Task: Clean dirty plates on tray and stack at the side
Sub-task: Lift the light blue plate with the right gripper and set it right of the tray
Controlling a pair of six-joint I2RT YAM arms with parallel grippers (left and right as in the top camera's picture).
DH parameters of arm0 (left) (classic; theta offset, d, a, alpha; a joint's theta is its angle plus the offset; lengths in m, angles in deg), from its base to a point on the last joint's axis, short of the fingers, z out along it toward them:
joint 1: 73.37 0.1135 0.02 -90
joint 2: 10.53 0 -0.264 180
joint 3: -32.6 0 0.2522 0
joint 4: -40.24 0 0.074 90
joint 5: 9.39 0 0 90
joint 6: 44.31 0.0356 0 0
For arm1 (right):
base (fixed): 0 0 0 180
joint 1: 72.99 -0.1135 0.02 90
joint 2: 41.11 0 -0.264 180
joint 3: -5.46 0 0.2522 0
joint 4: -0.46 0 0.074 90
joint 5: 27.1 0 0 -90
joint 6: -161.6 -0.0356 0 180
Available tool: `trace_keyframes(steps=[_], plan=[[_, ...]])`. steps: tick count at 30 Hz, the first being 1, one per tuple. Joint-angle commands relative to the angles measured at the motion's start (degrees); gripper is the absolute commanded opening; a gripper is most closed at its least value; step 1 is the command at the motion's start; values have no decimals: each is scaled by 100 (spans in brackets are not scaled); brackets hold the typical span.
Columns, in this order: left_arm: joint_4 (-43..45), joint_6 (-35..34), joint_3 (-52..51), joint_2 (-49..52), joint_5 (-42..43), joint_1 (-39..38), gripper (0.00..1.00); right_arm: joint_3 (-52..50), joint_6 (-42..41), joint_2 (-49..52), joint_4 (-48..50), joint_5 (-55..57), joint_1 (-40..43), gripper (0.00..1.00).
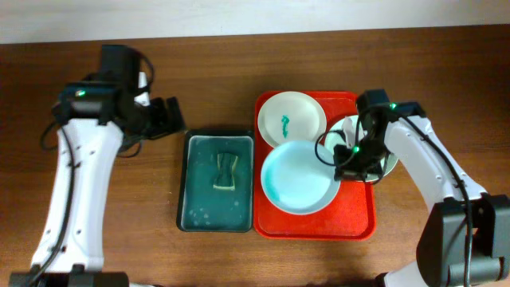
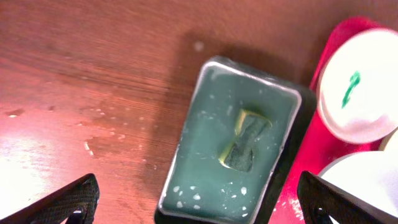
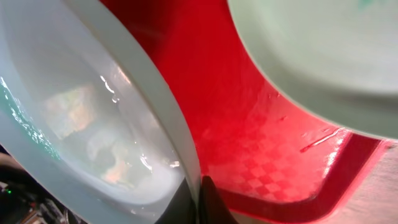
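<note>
Right fingers [image 3: 210, 200] were pinched on the rim of a plate [image 3: 93, 124], probably the blue one, above the red tray [image 3: 249, 155], a hold suited to lifting it. Left fingers [image 2: 68, 202] were spread wide and empty over the surface [image 2: 93, 62] beside the sponge [image 2: 245, 140], likely to fetch it.

Quick headcount from where I'm standing: three plates, namely a white plate [image 1: 291, 118], a pale blue plate [image 1: 297, 179] and a pale green plate [image 1: 343, 127]. Two trays, the red tray [image 1: 351, 219] and a dark green tray [image 1: 199, 215]. One sponge [image 1: 225, 172]. Two robot arms, the left arm [image 1: 80, 175] and the right arm [image 1: 430, 163].
</note>
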Motion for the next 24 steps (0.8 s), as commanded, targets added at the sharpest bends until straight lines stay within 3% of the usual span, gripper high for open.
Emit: trace_keyframes(steps=[1,5,11,24], plan=[[-11,4,70,-319,83,280,100,549,70,-107,-7,4,-485,4],[-186,2,70,-317,81,313,99,573,-634,-83,835,407,-1519,4],[-181,2,70,-315,81,313,99,575,-1331,-81,1930,2686,-2992,4],[-179,2,70,-315,81,313,99,1235,-1436,-249,1550,6402,-4959,4]])
